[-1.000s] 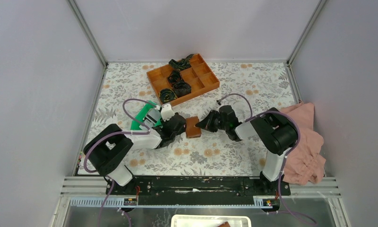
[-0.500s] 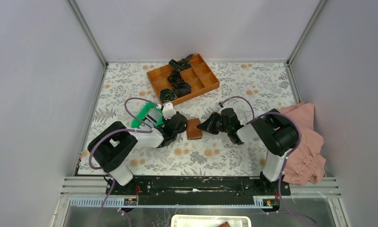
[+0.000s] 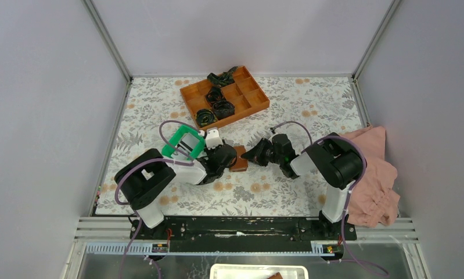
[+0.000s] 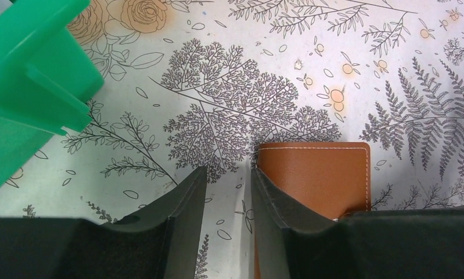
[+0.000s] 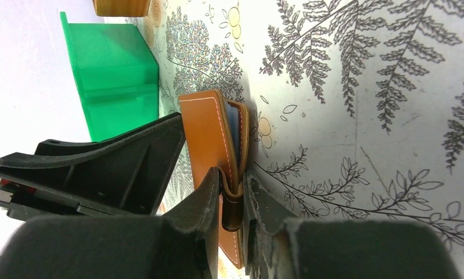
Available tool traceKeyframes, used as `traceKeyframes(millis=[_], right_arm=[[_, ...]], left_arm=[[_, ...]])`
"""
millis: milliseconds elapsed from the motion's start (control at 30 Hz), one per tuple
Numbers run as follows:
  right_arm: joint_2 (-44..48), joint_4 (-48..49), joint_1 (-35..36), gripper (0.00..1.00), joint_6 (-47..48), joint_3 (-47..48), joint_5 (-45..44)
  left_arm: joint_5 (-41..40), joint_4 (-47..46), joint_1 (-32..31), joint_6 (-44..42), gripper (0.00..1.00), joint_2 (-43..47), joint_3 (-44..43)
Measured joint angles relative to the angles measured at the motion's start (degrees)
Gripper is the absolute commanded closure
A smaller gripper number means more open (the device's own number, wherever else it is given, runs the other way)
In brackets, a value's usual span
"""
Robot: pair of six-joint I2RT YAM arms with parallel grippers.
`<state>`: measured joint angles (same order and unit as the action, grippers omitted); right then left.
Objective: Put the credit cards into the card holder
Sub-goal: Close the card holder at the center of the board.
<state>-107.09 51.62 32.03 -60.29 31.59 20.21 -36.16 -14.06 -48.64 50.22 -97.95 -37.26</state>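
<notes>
The folded holder [image 3: 237, 158] lay midway between the table's [image 3: 310, 197] side edges, a blue card [image 5: 233, 125] edge showing inside. The right gripper [image 5: 232, 177] pinched its snap tab [image 5: 232, 203]; the left gripper [image 4: 226, 174] hung part open, empty. Seemingly the opening step: next, open the holder

Tan brown with pale stitching on the card holder [image 4: 319, 174], pale blue on the credit card [image 5: 234, 131] edge inside. Grey ferns and orange blossoms across the white counter [image 3: 310, 104]. Bright green on the plastic tray [image 4: 26, 87].
</notes>
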Motion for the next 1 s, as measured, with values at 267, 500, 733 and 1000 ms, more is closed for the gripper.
traceKeyframes(millis=[267,500,733,1000], right_arm=[[-1.4,2.1,-0.2,0.75,-2.7,0.0,0.9],[-2.3,3.8,-0.3,0.69,-4.5,0.0,1.6],[-2.8,5.2,-0.3,0.65,-6.3,-0.3,1.8],[-3.4,6.3,-0.3,0.64,-7.3,-0.3,1.9]], left_arm=[[-0.8,0.0,-0.7,0.0,0.6,0.1,0.7],[-1.4,-0.2,-1.0,0.0,0.6,-0.2,0.6],[-2.1,-0.5,-1.5,0.0,0.61,-0.4,0.7],[-2.4,-1.4,-2.4,0.0,0.62,-0.9,0.7]])
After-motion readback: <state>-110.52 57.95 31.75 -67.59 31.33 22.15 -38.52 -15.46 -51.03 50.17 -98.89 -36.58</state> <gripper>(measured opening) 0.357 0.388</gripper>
